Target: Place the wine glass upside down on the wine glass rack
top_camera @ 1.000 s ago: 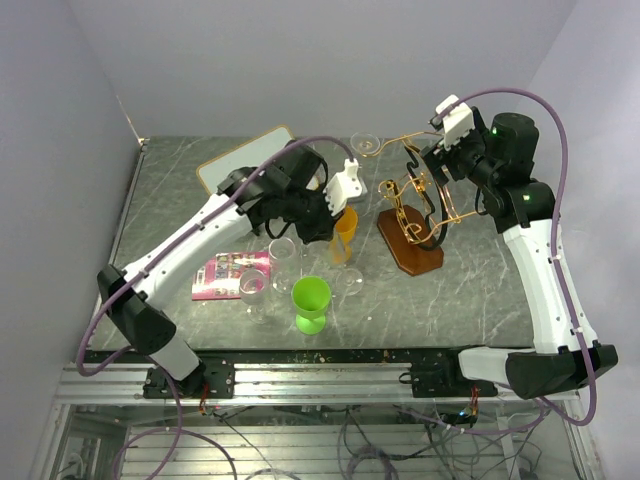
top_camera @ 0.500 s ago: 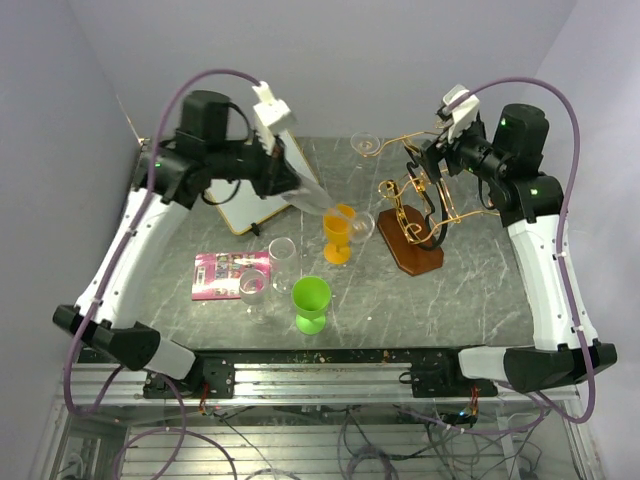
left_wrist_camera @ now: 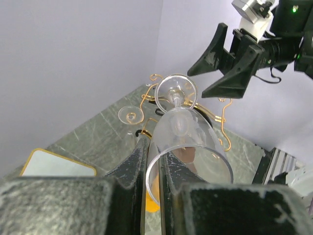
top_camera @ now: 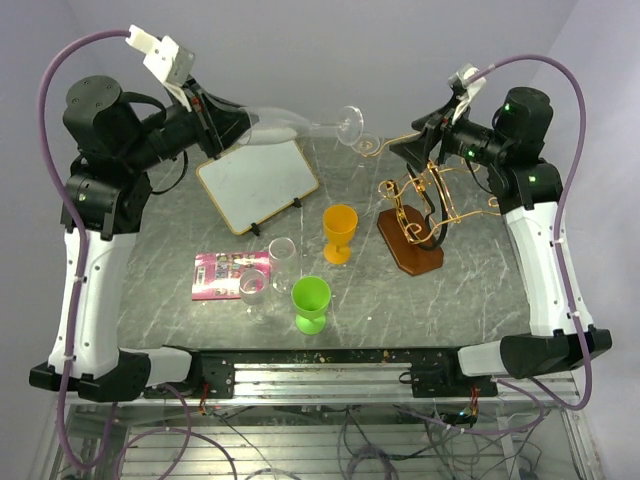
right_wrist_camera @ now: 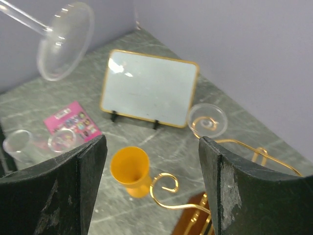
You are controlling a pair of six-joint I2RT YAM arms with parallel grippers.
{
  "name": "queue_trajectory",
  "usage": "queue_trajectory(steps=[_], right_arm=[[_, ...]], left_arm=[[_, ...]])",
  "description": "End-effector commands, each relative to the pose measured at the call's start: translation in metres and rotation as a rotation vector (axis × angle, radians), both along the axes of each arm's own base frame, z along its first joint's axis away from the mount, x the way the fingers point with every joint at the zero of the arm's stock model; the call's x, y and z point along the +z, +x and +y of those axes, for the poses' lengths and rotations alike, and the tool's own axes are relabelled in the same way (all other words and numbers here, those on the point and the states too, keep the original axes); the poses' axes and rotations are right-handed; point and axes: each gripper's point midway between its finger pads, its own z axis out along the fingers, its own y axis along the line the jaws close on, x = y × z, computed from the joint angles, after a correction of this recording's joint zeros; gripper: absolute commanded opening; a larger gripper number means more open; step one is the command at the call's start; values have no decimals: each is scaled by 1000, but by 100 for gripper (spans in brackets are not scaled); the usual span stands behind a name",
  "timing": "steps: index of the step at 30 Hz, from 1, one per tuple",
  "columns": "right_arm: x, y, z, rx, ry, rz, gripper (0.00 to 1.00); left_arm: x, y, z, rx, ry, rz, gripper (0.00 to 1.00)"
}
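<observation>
- Two arms are raised. The left gripper [top_camera: 238, 131] is pinched narrow on the bowl rim of the wine glass [top_camera: 300, 127], which is held sideways in mid-air with its foot pointing right.
- This looks like the carry stage. Next the glass needs passing to the right gripper, then turning foot-up and sliding onto a gold arm.
- Below stand a whiteboard [top_camera: 258, 180], an orange cup [top_camera: 340, 232] and a green cup [top_camera: 310, 303].
- The right gripper [top_camera: 407, 148] hangs wide and empty above the rack [top_camera: 412, 248].

So the wine glass rack [top_camera: 410, 225] is sitting on the right of the table [top_camera: 470, 290], the whiteboard [top_camera: 258, 183] is standing back left, and one goblet [top_camera: 340, 232] is standing between them. A second goblet [top_camera: 311, 303] is standing in front of that, two clear glasses [top_camera: 253, 288] are sitting just left of it, and a booklet [top_camera: 225, 275] is lying left of those.
</observation>
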Motion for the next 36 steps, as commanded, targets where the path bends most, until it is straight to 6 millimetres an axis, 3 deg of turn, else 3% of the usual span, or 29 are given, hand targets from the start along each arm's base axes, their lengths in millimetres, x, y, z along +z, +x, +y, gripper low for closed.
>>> queue_trajectory(steps=[1,10,19,26,36], right_arm=[[19,-7,26,132,167,67,75],[8,-8,59,176,218,136,71],[6,16,63,53,256,187,56],[9,11,78,112,270,206,45],[15,17,82,107,297,212,26]], left_arm=[[10,28,-6,17,-117,36,7],[-9,48,-14,-5,-165,103,7],[-19,53,-19,-25,-167,119,7],[-21,56,-21,-33,-162,121,7],[-29,56,-22,-22,-141,117,7]])
